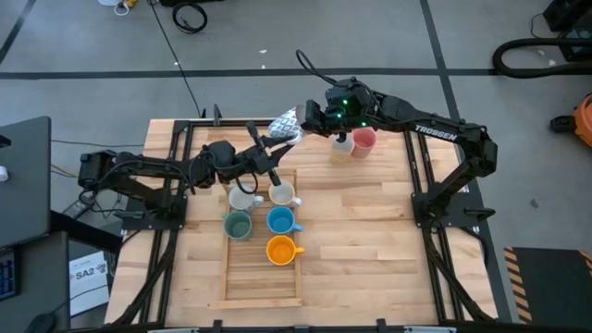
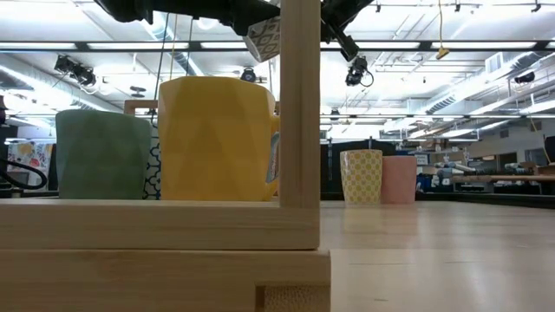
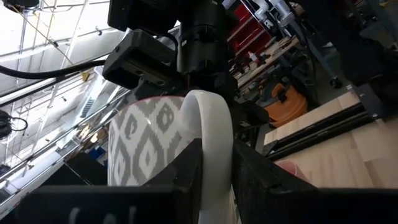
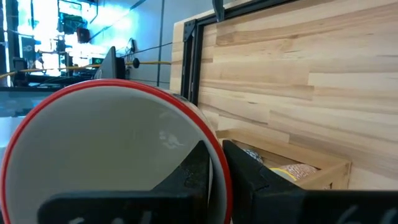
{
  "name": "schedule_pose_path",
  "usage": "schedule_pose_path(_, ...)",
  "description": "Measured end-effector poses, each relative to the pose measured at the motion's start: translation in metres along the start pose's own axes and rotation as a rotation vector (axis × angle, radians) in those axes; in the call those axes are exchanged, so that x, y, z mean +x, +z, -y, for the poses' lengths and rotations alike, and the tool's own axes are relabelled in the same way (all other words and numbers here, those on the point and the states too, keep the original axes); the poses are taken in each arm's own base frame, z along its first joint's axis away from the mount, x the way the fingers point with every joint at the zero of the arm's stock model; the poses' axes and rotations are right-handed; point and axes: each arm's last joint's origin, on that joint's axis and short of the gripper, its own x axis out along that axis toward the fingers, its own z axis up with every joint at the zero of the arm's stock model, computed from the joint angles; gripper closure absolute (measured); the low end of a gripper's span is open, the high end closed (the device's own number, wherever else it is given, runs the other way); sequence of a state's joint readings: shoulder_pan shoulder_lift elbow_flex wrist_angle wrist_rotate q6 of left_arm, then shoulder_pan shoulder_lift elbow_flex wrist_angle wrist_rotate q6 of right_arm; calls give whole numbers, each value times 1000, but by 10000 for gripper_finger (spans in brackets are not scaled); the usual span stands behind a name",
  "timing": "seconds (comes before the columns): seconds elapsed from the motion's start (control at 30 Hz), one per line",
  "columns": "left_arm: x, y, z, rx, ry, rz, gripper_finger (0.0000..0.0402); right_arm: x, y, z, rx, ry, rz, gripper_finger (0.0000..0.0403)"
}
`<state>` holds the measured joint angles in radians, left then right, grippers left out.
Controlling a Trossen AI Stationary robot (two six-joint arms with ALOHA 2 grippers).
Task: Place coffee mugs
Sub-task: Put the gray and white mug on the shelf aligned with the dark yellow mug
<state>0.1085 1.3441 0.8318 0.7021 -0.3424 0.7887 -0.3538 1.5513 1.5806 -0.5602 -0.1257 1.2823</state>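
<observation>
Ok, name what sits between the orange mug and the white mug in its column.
The blue mug sits between the orange mug and that white mug, inside the wooden tray; the high view shows it.

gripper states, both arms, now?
Left gripper: part open around the patterned mug's handle.
Right gripper: shut on the same mug's red rim, held above the table.

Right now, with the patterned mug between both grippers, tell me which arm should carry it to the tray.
Left. The left gripper is part open around the patterned mug's handle, and the wooden tray lies beside its base; the right gripper only clips the rim.
</observation>
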Motion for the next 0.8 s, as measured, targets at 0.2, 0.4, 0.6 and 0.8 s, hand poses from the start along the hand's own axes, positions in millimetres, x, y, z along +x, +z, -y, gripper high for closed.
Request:
schedule_pose_path(0.2,0,0,0,-13,0,1,331,0,0,-1,-9,9,4,351)
schedule_pose_path(0.4,0,0,1,-16,-9,4,335,-1,0,-2,-97,19,1,341)
schedule_pose_path(0.6,0,-1,2,-5,-26,-9,336,0,0,-1,-200,14,-5,337)
schedule_pose_path(0.8,0,-3,4,-3,-41,-21,337,0,0,-1,-342,20,-11,306)
